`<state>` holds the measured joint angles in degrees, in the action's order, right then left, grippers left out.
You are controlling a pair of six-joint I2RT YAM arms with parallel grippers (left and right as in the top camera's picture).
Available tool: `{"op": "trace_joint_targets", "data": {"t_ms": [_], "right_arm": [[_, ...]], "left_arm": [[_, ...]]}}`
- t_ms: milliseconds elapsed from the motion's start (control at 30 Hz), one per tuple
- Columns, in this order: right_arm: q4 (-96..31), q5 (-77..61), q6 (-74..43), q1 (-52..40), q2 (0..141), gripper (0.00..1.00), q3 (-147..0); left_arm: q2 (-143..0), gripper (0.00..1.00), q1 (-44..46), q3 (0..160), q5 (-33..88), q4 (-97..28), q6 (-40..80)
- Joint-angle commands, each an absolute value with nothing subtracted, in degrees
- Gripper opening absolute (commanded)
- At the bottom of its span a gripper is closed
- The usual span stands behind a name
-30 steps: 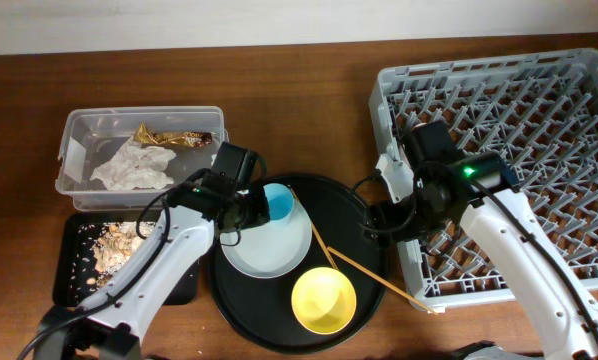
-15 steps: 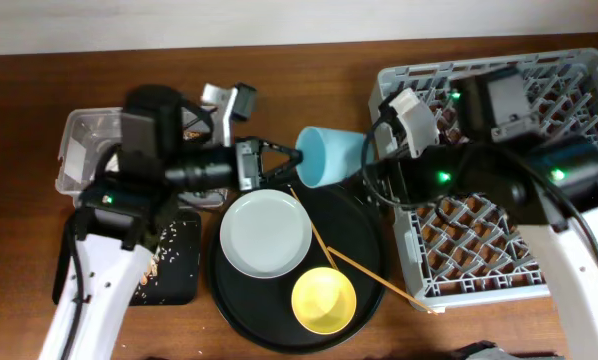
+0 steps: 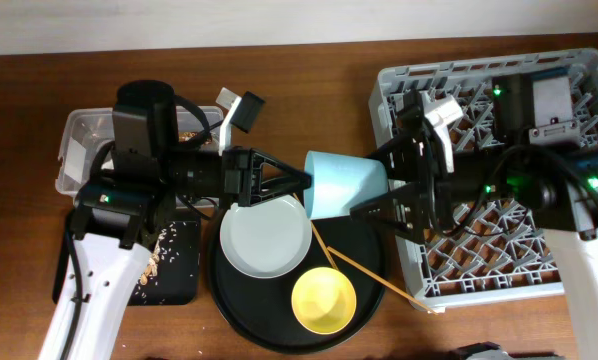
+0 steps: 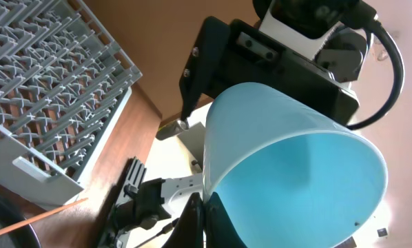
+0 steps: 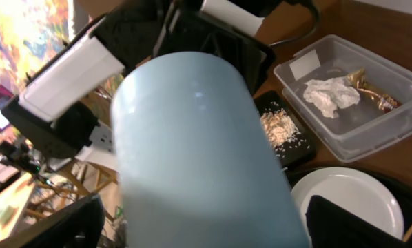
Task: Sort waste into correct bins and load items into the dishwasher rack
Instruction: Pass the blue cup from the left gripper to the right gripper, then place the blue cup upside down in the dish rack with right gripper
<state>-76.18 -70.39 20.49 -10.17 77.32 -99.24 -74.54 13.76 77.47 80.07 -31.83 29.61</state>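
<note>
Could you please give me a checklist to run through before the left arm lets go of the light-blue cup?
1. Left gripper grips the light-blue cup at its rim: ok.
2. Right gripper straddles the cup's closed end: ok.
3. Right fingers shut on the cup: not ok; gaps show beside it in the right wrist view.
4. Cup free of contents: ok; the inside looks bare in the left wrist view.
5. Free cell in the dishwasher rack: ok; the part not covered by the right arm is empty.
</note>
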Motion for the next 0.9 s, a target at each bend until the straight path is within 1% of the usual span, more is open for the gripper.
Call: {"op": "trace_joint_targets", "data": {"t_ms": [0,67,100,200,267,333,367,400,433,467,500,533,600,633,667,733,800,867], "right_arm": [[-76.05,-70.61,21.26,-10.55,78.00,0.79,-100.29],[-76.01,-67.77,22.33,-10.55,78.00,0.57,-100.29],[-75.55,-65.45,22.31,-10.55,78.00,0.55,-100.29],[-74.98,-63.55,22.31,-10.55,78.00,0.54,-100.29],[-74.46,-63.57,22.31,-10.55,78.02,0.55,-100.29],[-73.43,-63.55,22.28,-10.55,78.06,0.55,-100.29],[-73.30,-62.22,22.24,-10.55,78.15,0.54,-100.29],[-74.46,-57.78,22.04,-10.55,78.15,0.54,-100.29],[-76.20,-53.95,22.04,-10.55,78.15,0.52,-100.29],[-77.93,-49.93,21.50,-10.48,78.15,0.49,-100.29],[-79.13,-42.48,17.21,-10.48,78.15,0.44,-100.29],[-80.73,-32.12,12.27,-10.48,78.15,0.42,-100.29],[-84.77,-11.53,0.69,-10.48,78.17,0.42,-100.29],[-87.66,-2.85,-5.19,-10.48,78.28,0.42,-100.29],[-90.32,2.46,-9.13,-10.48,78.52,0.42,-100.09],[-91.05,9.21,-13.23,-10.48,78.83,0.42,-95.88],[-88.77,9.72,-13.87,-10.48,80.09,0.42,-90.59],[-84.07,9.74,-13.87,-10.48,81.78,0.42,-84.79]], "left_arm": [[-74.35,0.00,13.89,77.84,81.65,-31.44,28.64],[-74.35,0.00,13.89,77.84,81.08,-31.46,28.62],[-74.35,0.01,13.89,77.84,80.12,-31.48,28.64],[-74.37,0.04,13.89,77.84,78.56,-31.51,28.62],[-74.37,0.01,13.89,77.84,78.39,-31.51,28.62],[-74.37,0.14,13.89,77.84,77.45,-31.51,28.62],[-74.37,0.29,13.78,77.84,75.31,-31.48,28.62],[-74.37,0.50,12.23,77.84,70.76,-31.51,28.62],[-74.37,0.60,10.15,77.84,67.31,-31.51,28.62],[-74.37,0.64,7.97,77.84,62.61,-32.12,28.62],[-74.37,0.67,6.74,77.84,58.02,-33.61,28.62],[-74.37,0.67,6.22,77.84,51.62,-37.63,28.62],[-74.37,0.67,6.22,77.84,41.69,-45.10,28.60],[-74.37,0.67,6.22,77.82,34.98,-50.13,28.60],[-74.37,0.67,6.24,77.82,30.89,-53.36,28.38],[-74.37,0.67,6.28,77.73,26.74,-57.76,24.08],[-74.37,0.67,6.28,77.71,22.85,-60.64,23.24],[-74.37,0.67,6.28,77.71,22.68,-61.12,22.79]]}}
